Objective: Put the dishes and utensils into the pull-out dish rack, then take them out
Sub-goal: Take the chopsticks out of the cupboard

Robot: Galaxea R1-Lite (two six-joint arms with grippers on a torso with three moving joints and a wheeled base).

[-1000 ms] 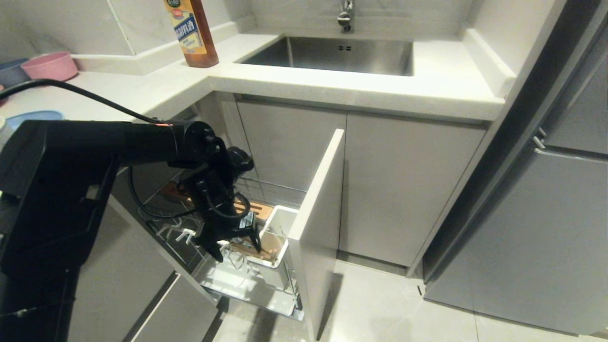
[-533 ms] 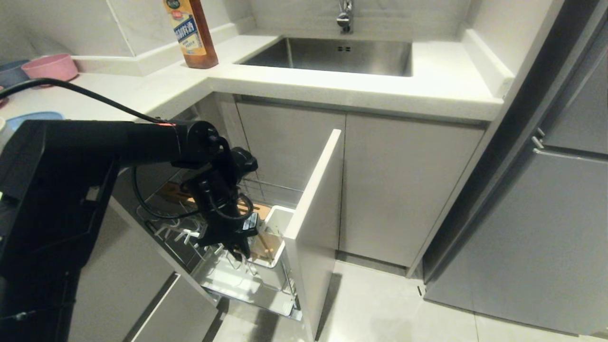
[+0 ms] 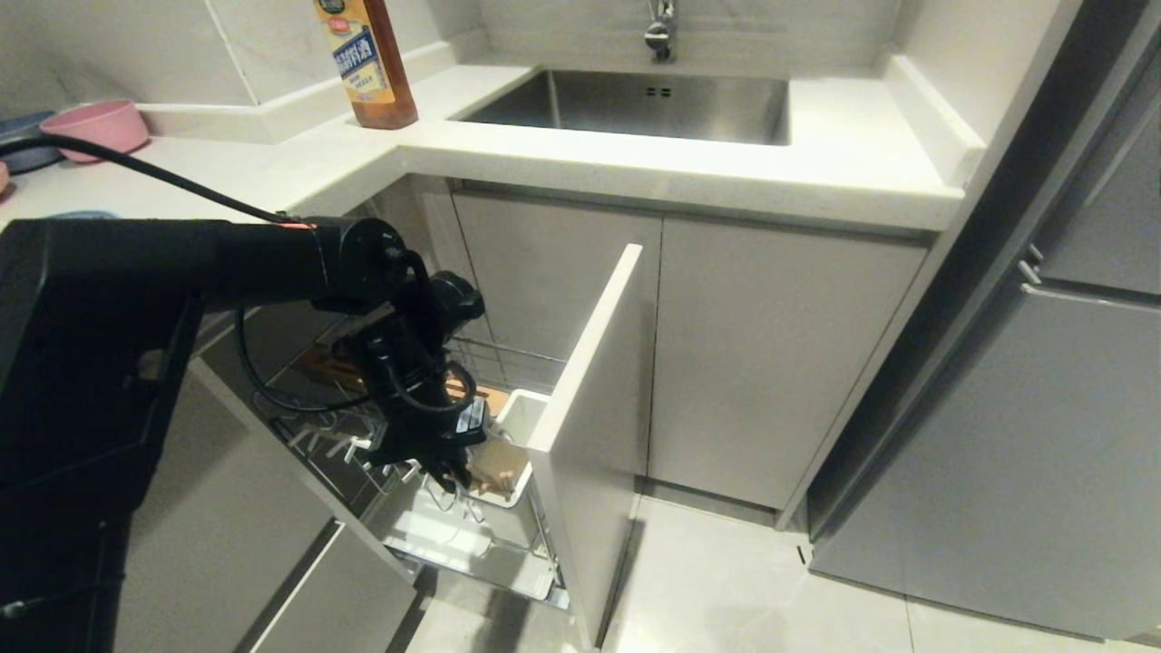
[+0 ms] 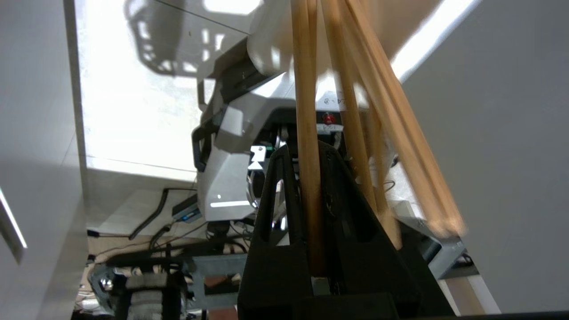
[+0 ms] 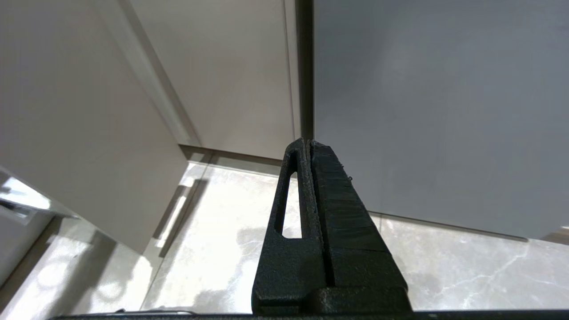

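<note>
While clamped on the chopsticks (image 4: pixel 306 133), left gripper (image 3: pixel 453 472) hangs over the cup (image 3: pixel 512 426) at the rack (image 3: pixel 472 544) front. Right gripper (image 5: pixel 311 151): pressed shut, empty, near floor. Bottle (image 3: pixel 367 59) far behind: label writing unreadable.

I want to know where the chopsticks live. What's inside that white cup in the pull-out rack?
Pale wooden chopsticks stand in the white cup, and the left gripper pinches one. The arm covers the cup's bottom, so anything else there stays hidden.

left gripper (image 3: pixel 458 473) fingers now closed on chopsticks (image 4: pixel 306 133), previously spread over utensil cup (image 3: pixel 512 426)
</note>
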